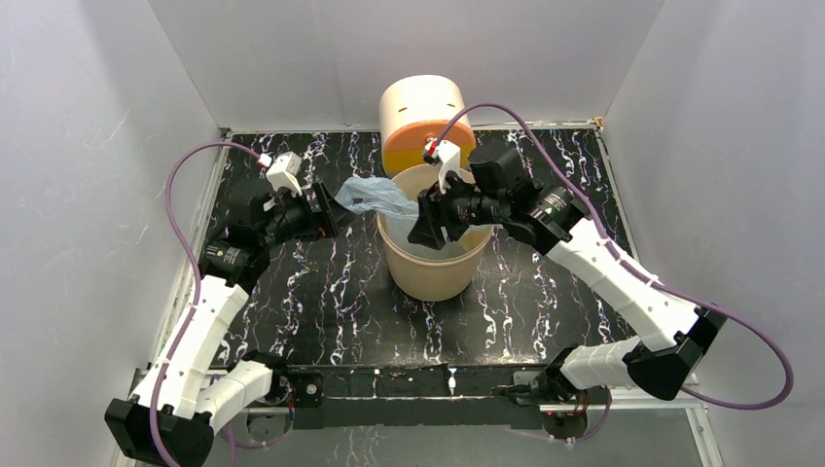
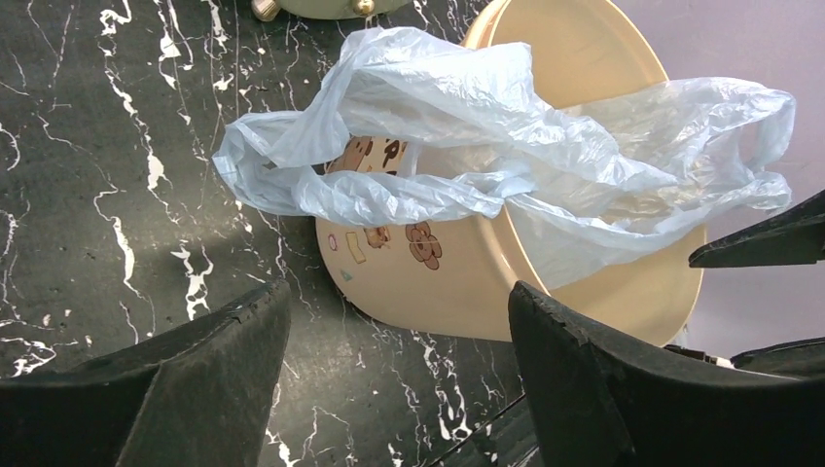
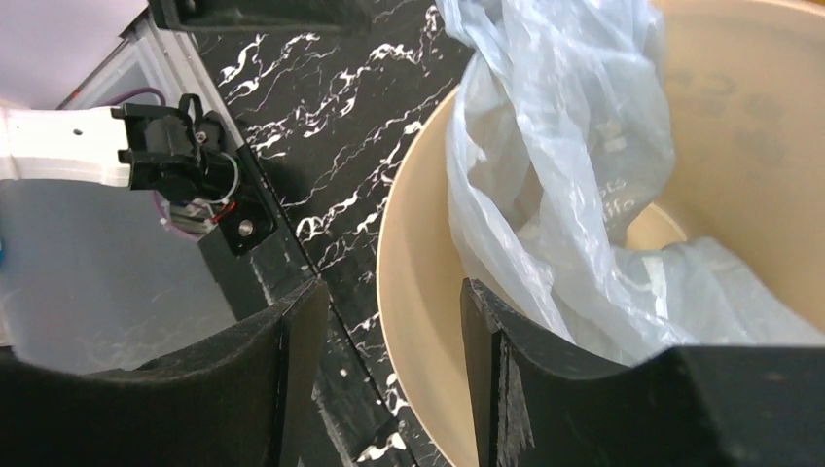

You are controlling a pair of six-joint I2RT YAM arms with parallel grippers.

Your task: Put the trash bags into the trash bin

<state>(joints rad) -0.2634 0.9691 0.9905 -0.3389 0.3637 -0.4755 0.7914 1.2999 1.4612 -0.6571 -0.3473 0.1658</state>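
Observation:
The pale-blue trash bag point(image 1: 375, 195) is draped over the left rim of the beige trash bin point(image 1: 433, 277). Part of the bag hangs outside and part lies inside. In the left wrist view the bag point(image 2: 438, 107) spills over the bin point(image 2: 457, 282), which has small cartoon stickers on its side. My left gripper point(image 2: 399, 321) is open just left of the bin point(image 1: 329, 209), with nothing between its fingers. My right gripper point(image 3: 394, 331) is open over the bin's near-left rim point(image 3: 418, 272). One finger is outside and one inside, next to the bag point(image 3: 564, 146).
A cream cylinder with an orange front point(image 1: 425, 122) stands right behind the bin. Grey walls enclose the black marbled table point(image 1: 331, 302) on three sides. My right gripper's black fingers point(image 2: 769, 243) show at the right edge of the left wrist view.

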